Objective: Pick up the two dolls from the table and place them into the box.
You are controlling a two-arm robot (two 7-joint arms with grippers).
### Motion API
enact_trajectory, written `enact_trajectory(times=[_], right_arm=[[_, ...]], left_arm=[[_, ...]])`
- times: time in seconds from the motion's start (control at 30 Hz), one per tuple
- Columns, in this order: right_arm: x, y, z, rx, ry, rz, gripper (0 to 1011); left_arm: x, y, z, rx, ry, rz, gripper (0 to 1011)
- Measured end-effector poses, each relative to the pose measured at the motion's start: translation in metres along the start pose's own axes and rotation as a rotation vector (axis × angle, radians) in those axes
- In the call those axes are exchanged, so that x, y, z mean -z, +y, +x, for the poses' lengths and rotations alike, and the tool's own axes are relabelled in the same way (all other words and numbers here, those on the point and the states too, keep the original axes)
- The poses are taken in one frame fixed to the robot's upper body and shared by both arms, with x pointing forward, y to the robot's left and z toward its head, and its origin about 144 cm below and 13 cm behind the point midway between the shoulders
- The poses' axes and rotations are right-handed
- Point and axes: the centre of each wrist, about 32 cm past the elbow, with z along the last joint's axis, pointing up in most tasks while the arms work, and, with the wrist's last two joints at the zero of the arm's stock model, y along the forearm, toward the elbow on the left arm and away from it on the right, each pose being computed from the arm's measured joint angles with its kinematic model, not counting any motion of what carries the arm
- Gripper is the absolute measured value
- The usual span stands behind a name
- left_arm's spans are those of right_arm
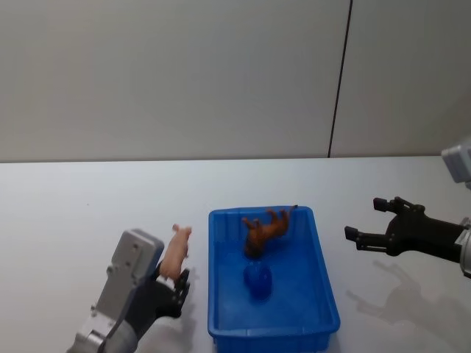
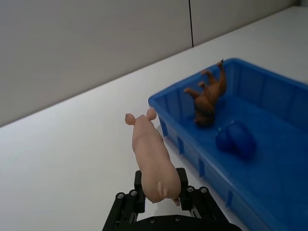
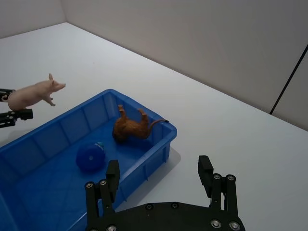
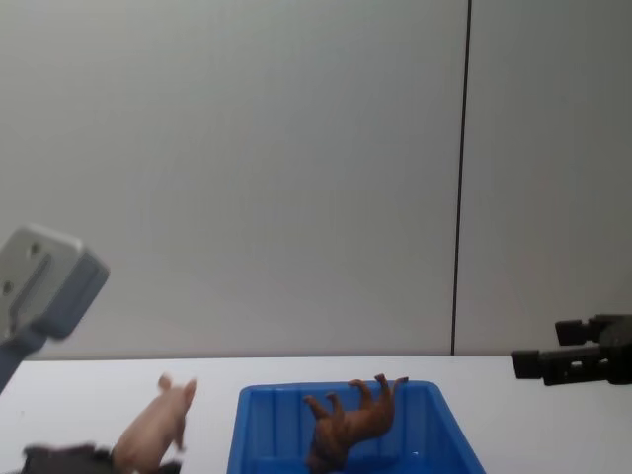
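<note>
The pale pink doll [image 1: 176, 252] is held above the table [image 1: 73, 220], just left of the blue box [image 1: 324, 294]; my left gripper [image 1: 175, 283] is shut on its rear end. From the left wrist the pink doll [image 2: 153, 159] points away from the gripper [image 2: 161, 197]. The reddish-brown doll [image 1: 266, 229] lies on its side with legs up inside the far end of the box, also visible as doll [image 3: 134, 130] and doll [image 4: 346, 425]. My right gripper [image 1: 368, 220] hangs open to the right of the box, with nothing between its fingers.
A small blue ball-like object [image 1: 257, 281] lies on the box floor near the middle. A grey wall with a dark vertical seam [image 1: 338, 81] stands behind the table. White tabletop lies bare on the left and far side.
</note>
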Motion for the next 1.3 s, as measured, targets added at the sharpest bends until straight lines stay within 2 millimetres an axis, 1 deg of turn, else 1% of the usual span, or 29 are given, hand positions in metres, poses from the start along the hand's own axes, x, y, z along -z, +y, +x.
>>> enact_trajectory(times=[0.23, 0.5, 0.53, 0.6, 0.67, 0.77, 0.8, 0.93, 1.07, 1.17, 1.2, 1.23, 1.3], right_arm=[[0.000, 0.000, 0.000, 0.000, 0.000, 0.000, 1001], [0.000, 0.000, 0.000, 0.000, 0.000, 0.000, 1001], [0.000, 0.000, 0.000, 0.000, 0.000, 0.000, 1001], [0.000, 0.000, 0.000, 0.000, 0.000, 0.000, 1001], [0.000, 0.000, 0.000, 0.000, 0.000, 0.000, 1001], [0.000, 0.000, 0.000, 0.000, 0.000, 0.000, 1001], [0.000, 0.000, 0.000, 0.000, 0.000, 0.000, 1001], [0.000, 0.000, 0.000, 0.000, 0.000, 0.000, 1001], [0.000, 0.000, 0.000, 0.000, 0.000, 0.000, 1001], [0.000, 0.000, 0.000, 0.000, 0.000, 0.000, 1001], [0.000, 0.000, 0.000, 0.000, 0.000, 0.000, 1001], [0.000, 0.000, 0.000, 0.000, 0.000, 0.000, 1001], [0.000, 0.000, 0.000, 0.000, 0.000, 0.000, 1001]], left_arm=[[-0.020, -0.010, -0.001, 0.043, -0.027, -0.082, 386], [-0.035, -0.023, -0.004, 0.100, -0.045, -0.140, 386], [-0.037, -0.024, -0.005, 0.108, -0.047, -0.147, 415], [-0.039, -0.026, -0.006, 0.117, -0.049, -0.153, 429], [-0.041, -0.029, -0.007, 0.130, -0.052, -0.162, 538], [-0.043, -0.031, -0.008, 0.140, -0.054, -0.170, 598], [-0.043, -0.032, -0.008, 0.147, -0.054, -0.175, 659], [-0.045, -0.035, -0.009, 0.159, -0.055, -0.189, 756], [-0.046, -0.036, -0.008, 0.160, -0.058, -0.205, 884], [-0.046, -0.036, -0.007, 0.157, -0.060, -0.217, 942], [-0.046, -0.037, -0.006, 0.154, -0.061, -0.225, 985], [-0.046, -0.037, -0.005, 0.153, -0.061, -0.229, 1001], [-0.046, -0.037, -0.004, 0.149, -0.063, -0.238, 1001]])
